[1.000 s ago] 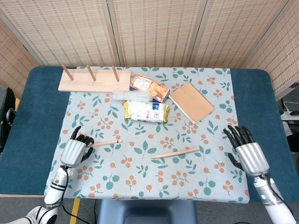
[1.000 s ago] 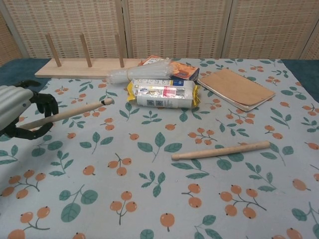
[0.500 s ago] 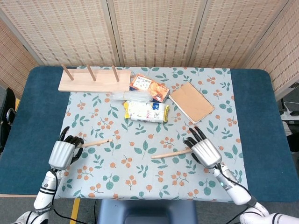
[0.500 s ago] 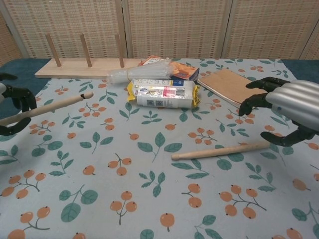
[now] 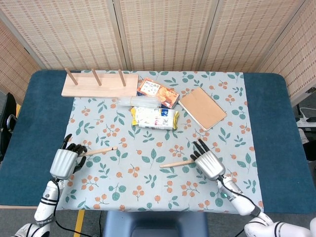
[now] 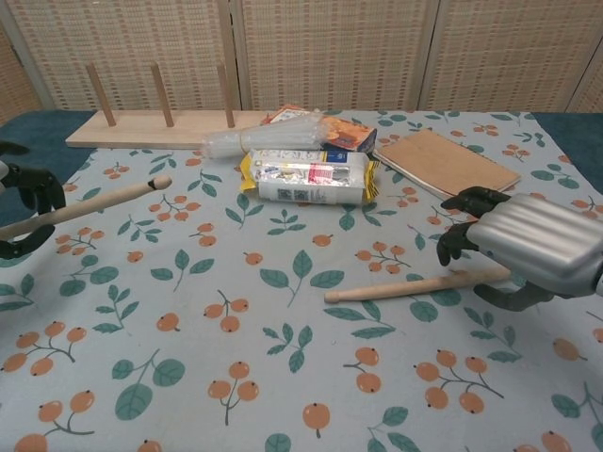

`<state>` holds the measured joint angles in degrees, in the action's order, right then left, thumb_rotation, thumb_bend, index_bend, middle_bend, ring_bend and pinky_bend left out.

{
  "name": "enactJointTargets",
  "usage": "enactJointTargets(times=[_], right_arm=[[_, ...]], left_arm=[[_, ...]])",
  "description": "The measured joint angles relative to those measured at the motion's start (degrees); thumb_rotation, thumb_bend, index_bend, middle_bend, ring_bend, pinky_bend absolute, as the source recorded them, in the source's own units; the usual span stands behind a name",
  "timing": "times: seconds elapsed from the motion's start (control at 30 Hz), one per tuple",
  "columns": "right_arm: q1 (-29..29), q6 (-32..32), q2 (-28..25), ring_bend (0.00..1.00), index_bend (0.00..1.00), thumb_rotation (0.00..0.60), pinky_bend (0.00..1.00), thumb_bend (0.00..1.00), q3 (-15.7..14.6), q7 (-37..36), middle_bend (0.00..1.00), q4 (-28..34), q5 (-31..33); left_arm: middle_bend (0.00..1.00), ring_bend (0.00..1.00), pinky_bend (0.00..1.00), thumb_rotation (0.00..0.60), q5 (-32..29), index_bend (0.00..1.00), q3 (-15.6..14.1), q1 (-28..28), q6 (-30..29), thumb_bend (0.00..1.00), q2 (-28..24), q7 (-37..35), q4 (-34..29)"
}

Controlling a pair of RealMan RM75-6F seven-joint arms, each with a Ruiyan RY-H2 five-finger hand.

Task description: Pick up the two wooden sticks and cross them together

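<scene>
One stick (image 5: 99,150) is held in left fingers (image 5: 74,147); chest view shows right fingers (image 6: 466,201) spread over the other stick (image 6: 400,286).

A blue tabletop (image 5: 276,128) carries a floral cloth (image 5: 148,190) over its middle. At the far left a wooden peg rack (image 5: 98,85) lies half on the cloth. On the cloth: an orange snack box (image 5: 158,92), a clear plastic packet (image 5: 140,102), a yellow-ended packet (image 5: 154,118), a brown notebook (image 5: 202,108), and near, one wooden stick (image 5: 175,163).
</scene>
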<state>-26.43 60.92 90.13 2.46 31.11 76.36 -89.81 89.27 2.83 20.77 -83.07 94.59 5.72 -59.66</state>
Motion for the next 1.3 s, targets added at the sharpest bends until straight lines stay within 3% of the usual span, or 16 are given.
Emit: enactJointTargets(times=[0.73, 0.97, 1.2, 1.3], right_arm=[[-2.3, -2.59, 3.55, 0.12, 0.46, 0.6, 0.0, 0.34, -0.9, 0.17, 0.45, -4.29, 3.3], [-2.31, -2.13, 3.89, 0.22, 0.57, 0.6, 0.0, 0.34, -1.41, 0.39, 0.54, -4.64, 3.4], [-2.49, -2.71, 3.63, 0.25, 0.6, 0.6, 0.0, 0.33, -1.82, 1.19, 0.57, -4.34, 4.23], [-2.51, -2.64, 3.63, 0.38, 0.72, 0.6, 0.05, 0.34, -1.84, 1.24, 0.67, -4.37, 4.26]], left_arm=[[0.8, 0.46, 0.14, 0.6, -0.59, 0.83, -0.3, -0.37, 1.93, 0.54, -0.68, -2.01, -1.24], [0.8, 0.46, 0.14, 0.6, -0.28, 0.83, -0.45, -0.37, 2.09, 0.56, -0.78, -1.33, -0.75], [0.8, 0.46, 0.13, 0.6, -0.68, 0.83, -0.2, -0.38, 2.51, 0.56, -1.04, -1.35, -0.93], [0.8, 0.46, 0.14, 0.6, -0.72, 0.83, -0.15, -0.38, 2.54, 0.56, -1.04, -1.25, -0.87]])
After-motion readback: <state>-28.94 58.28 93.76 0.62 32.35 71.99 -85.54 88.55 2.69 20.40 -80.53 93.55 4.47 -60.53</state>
